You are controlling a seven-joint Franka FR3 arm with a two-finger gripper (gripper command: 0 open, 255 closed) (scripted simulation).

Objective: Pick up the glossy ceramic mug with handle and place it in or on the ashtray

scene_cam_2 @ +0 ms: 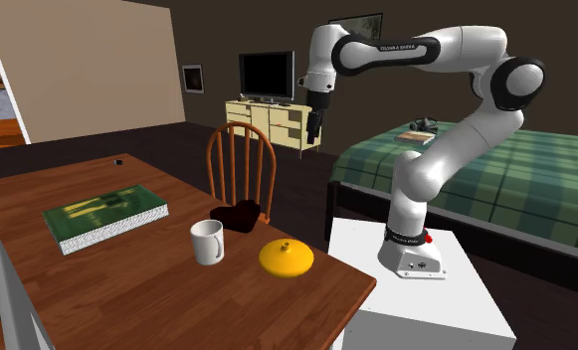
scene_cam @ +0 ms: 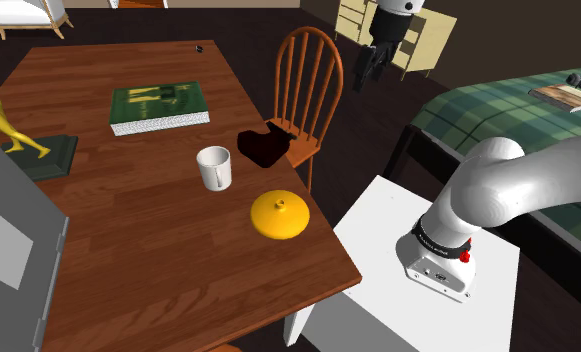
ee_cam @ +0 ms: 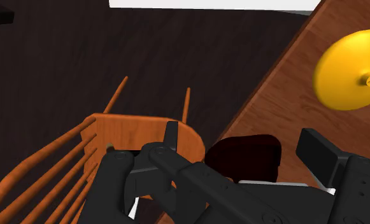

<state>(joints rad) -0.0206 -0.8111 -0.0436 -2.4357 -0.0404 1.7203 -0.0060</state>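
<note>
Starting from the all-black two-finger gripper [scene_cam_2: 312,137]: hangs high in the upper middle of the second exterior view, pointing down, off the table's side. Shows its fingers [ee_cam: 318,151] spread apart in the wrist view, clasping nothing.

Looks straight down on an orange-brown wooden spindle-back chair [ee_cam: 145,137]. Just past that, takes in the dark maroon, low, lumpy ashtray [ee_cam: 244,159], set at the very edge of the reddish-brown wooden table [scene_cam: 128,270].

Moving outward, finds the plain white cylindrical mug [scene_cam: 215,167] left of centre in the shoulder view, on bare tabletop, near the ashtray but apart from it. Places a yellow domed lid with a small knob [scene_cam: 280,215] near the mug, toward the lower middle of that frame. Leaves a green flat book [scene_cam: 158,106] well apart, toward the upper left.

Could go wrong in several ways, by judgement. Might clip the chair's back on the way down, given the start above it. Might lose the smooth round mug from a shallow pinch. Might nudge the ashtray off the edge, or set the mug on that uneven lump and see it topple toward the floor.

As for the mug: stands upright, mouth up, long axis vertical. Seems to turn its handle toward the left of the second exterior view, though hard to confirm from the shoulder view.
</note>
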